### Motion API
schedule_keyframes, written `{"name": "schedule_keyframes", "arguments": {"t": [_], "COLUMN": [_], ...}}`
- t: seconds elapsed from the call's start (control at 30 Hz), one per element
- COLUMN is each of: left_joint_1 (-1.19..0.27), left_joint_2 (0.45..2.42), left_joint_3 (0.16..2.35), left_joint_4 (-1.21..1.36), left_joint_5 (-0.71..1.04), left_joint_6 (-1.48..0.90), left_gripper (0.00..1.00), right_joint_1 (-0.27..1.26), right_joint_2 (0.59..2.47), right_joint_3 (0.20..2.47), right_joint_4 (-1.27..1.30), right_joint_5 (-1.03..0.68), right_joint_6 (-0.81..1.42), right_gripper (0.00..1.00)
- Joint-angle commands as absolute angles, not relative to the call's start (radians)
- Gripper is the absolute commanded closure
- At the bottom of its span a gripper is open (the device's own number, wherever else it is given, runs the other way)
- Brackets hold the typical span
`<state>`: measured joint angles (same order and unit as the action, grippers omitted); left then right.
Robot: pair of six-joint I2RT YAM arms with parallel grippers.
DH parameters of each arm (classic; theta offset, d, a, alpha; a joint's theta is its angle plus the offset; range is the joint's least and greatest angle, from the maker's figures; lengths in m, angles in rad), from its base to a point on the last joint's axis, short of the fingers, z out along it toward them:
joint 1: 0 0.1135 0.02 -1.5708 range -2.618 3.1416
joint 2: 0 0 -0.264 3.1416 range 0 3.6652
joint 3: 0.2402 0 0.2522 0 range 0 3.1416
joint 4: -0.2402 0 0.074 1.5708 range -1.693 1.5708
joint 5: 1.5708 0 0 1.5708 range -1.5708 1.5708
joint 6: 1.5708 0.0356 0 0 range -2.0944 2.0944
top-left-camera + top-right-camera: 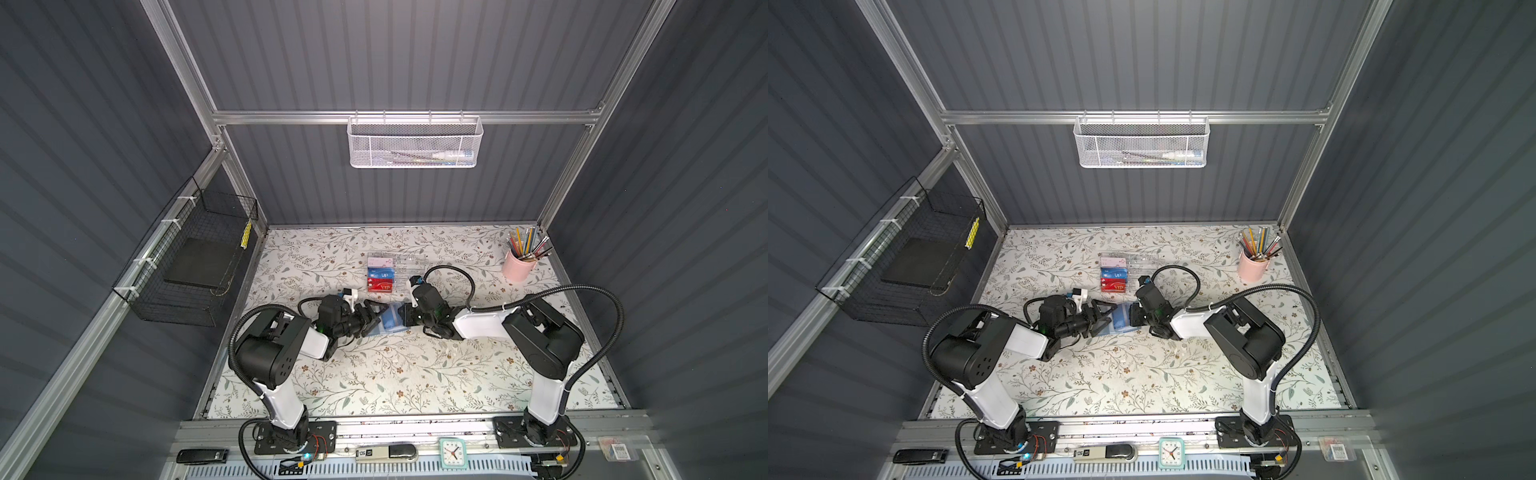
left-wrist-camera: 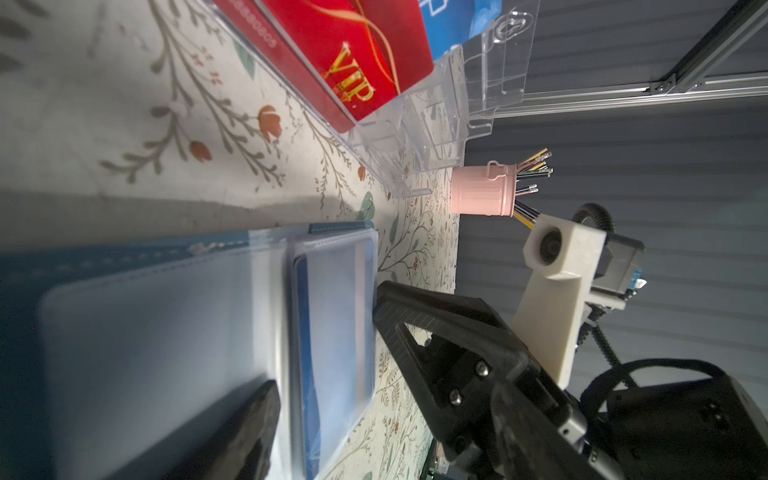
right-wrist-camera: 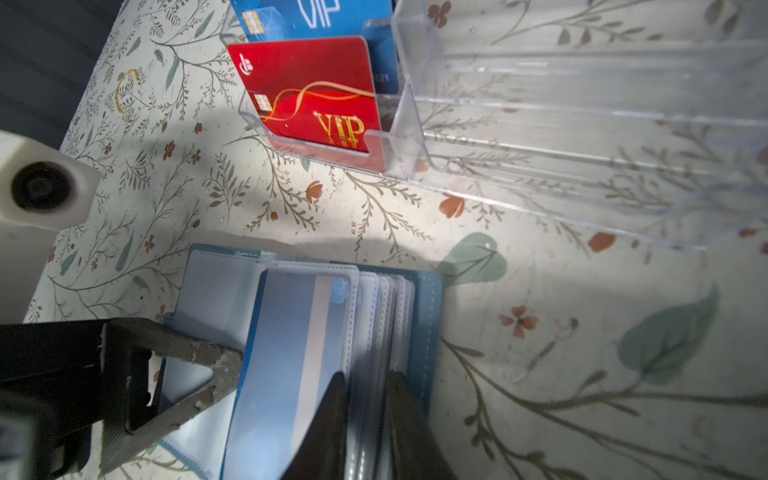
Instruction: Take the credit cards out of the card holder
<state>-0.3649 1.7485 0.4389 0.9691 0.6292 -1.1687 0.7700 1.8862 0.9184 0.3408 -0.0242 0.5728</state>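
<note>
The card holder (image 1: 392, 328) lies open on the floral table between both grippers, its slate-blue cover (image 3: 428, 316) flat and its clear sleeves fanned. A blue credit card (image 3: 286, 353) sits inside the top sleeve, also visible in the left wrist view (image 2: 307, 374). My right gripper (image 3: 368, 399) is closing on the stack of sleeves at the holder's right half. My left gripper (image 1: 379, 319) is open over the holder's left page, with one finger (image 3: 187, 374) resting on that clear page.
Just behind the holder stands a clear acrylic box (image 1: 409, 266) holding a red VIP card (image 1: 380, 284), a blue VIP card (image 1: 381, 274) and a pink-white card (image 1: 380, 262). A pink cup of pencils (image 1: 517, 266) stands back right. A black wire basket (image 1: 187, 270) hangs on the left wall.
</note>
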Motion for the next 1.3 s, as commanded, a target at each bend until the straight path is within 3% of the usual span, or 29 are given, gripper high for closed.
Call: {"name": "schedule_keyframes", "arguments": {"t": [0.0,0.6,1.27], "left_joint_1": [-0.364,-0.377,-0.389], "left_joint_2": [1.766,1.814,1.867], "left_joint_3": [0.431,0.420,0.374], "left_joint_4": [1.002,1.124,1.377], "left_joint_5": [0.645,0.657,0.589], "left_joint_6": [-1.169,-1.206,-1.309], "left_gripper": [0.20,0.20,0.23], "right_joint_1": [0.779,0.793,0.793], "right_joint_2": [1.945,1.975,1.990], "right_joint_3": [0.878,0.856,0.820], "right_joint_4": [0.251,0.297,0.356], "right_joint_5": [-0.031,-0.060,-0.096], "right_joint_6": [0.577,0.607,0.638], "right_gripper": [0.81,0.90,0.94]}}
